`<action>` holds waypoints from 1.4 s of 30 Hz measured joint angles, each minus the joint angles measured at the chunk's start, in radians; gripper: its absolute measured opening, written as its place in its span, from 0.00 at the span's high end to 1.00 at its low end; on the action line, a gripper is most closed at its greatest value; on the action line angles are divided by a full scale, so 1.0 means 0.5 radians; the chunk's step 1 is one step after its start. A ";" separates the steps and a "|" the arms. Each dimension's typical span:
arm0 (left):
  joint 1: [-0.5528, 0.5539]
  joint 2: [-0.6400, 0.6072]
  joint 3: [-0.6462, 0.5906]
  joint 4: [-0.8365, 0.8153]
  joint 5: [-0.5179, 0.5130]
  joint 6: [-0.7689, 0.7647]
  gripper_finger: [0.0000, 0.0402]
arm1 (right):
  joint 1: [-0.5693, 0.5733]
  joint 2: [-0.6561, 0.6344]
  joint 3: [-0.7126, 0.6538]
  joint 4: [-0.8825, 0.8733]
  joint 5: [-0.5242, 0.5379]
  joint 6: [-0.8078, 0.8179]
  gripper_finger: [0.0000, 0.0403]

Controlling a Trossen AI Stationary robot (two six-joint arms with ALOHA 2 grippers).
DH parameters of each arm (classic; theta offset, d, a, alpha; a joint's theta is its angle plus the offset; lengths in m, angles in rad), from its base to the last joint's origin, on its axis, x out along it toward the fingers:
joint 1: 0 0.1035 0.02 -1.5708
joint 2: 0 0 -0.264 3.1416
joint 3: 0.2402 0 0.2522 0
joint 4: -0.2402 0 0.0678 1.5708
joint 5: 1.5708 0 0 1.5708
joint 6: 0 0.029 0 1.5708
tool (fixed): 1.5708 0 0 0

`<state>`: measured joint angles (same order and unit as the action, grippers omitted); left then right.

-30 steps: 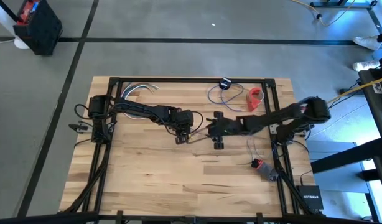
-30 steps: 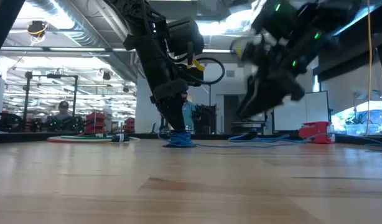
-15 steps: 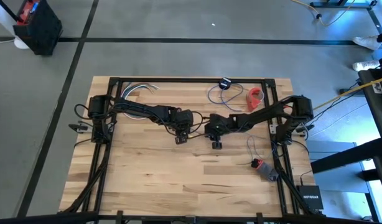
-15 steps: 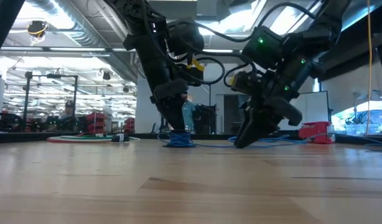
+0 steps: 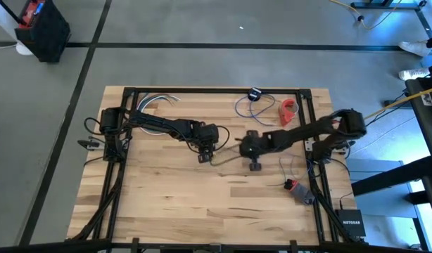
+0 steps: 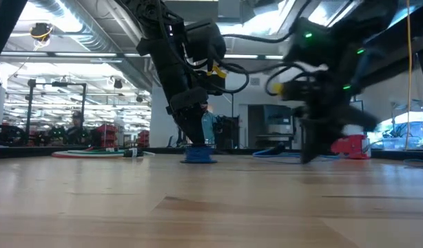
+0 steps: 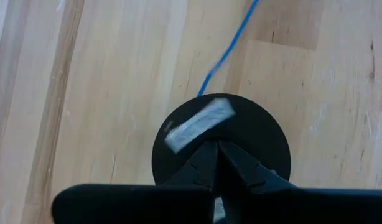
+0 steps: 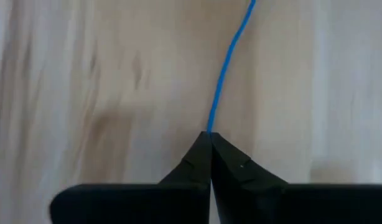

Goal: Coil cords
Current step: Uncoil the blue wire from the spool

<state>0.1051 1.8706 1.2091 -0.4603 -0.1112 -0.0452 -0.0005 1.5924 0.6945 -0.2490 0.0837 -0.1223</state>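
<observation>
A thin blue cord (image 7: 223, 56) runs across the wooden table from a round black disc (image 7: 259, 140) bearing a pale tab (image 7: 198, 123). My left gripper (image 7: 216, 148) stands shut on the disc's top near the table's middle (image 5: 204, 154); in the low view a small blue coil (image 6: 199, 157) lies on the table under it. My right gripper (image 8: 210, 140), just to its right (image 5: 255, 163), is shut on the same cord (image 8: 225, 62), which leads away from the fingers along the wood. My left gripper sets its shut fingertips (image 7: 237, 163) on the disc's top face (image 7: 178, 163), slanting down from above. The disc lies flat on the table. Whether anything is pinched between the tips I cannot tell. My right gripper pinches the blue cord (image 8: 211, 126) between its two fingertips, slanting down from above. The cord runs straight on from the tips along the table top.
At the far edge lie loose blue cord loops (image 5: 250, 107) with a small black block (image 5: 255, 93), a red object (image 5: 289, 111) and pale cables (image 5: 156, 100). A red-and-black piece (image 5: 292, 185) lies near the right frame rail, a black box (image 5: 350, 225) at the near right corner.
My right gripper has tipped steeper and come down to the table, first nearing the left gripper, then drawing off toward the table's right and near edges. It has shut on the blue cord.
</observation>
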 joint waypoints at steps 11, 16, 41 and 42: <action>-0.002 0.000 0.002 -0.028 0.002 -0.009 0.99 | 0.518 -0.400 -0.011 -1.080 0.094 0.543 0.99; -0.001 0.000 0.001 -0.046 0.001 -0.014 0.99 | 0.697 -0.518 -0.007 -0.912 0.216 0.546 0.97; -0.001 0.000 0.001 -0.044 0.000 -0.016 0.99 | 0.060 0.050 -0.005 0.951 0.240 0.099 0.49; -0.001 0.000 0.001 -0.044 -0.001 -0.016 0.99 | 0.035 0.102 -0.005 1.009 0.230 0.133 0.50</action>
<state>0.1047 1.8706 1.2095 -0.4821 -0.1116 -0.0530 0.0167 1.6433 0.6922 0.2553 0.1986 -0.0557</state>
